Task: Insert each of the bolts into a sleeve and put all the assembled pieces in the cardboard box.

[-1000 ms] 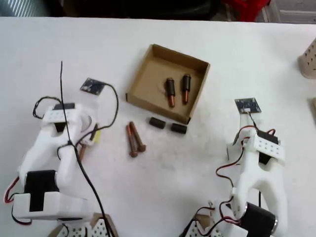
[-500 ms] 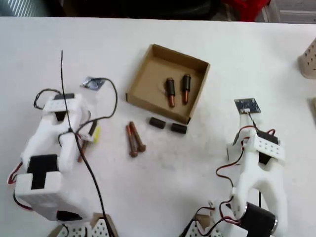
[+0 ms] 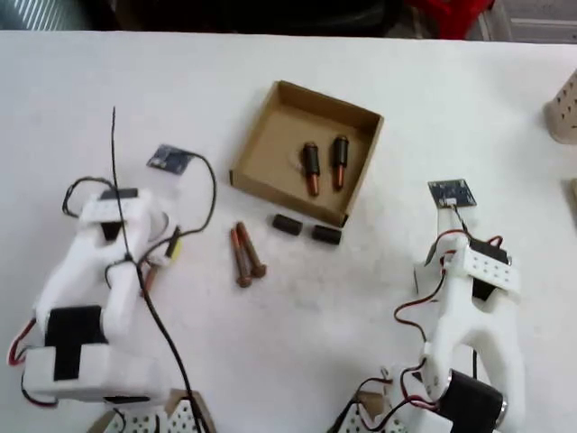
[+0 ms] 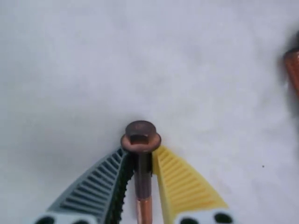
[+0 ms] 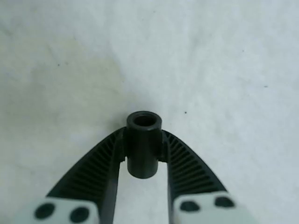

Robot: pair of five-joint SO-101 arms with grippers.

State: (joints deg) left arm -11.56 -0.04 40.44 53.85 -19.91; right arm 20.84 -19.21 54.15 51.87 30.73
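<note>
Held bolt by the shank just under its head in the closed left gripper, long axis along the fingers with head outermost, and sleeve pinched in the right gripper, bore facing outward, well apart across the bench from the bolt.

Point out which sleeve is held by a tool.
The sleeve clamped in the right tool; two loose sleeves lie beside the cardboard box, two more sit on bolts inside.

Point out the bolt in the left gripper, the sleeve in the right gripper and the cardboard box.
bolt (image 4: 141,136): left wrist view, on its head.
sleeve (image 5: 142,151): right wrist view, on its side.
cardboard box (image 3: 275,153): high view, on its bare floor.
</note>
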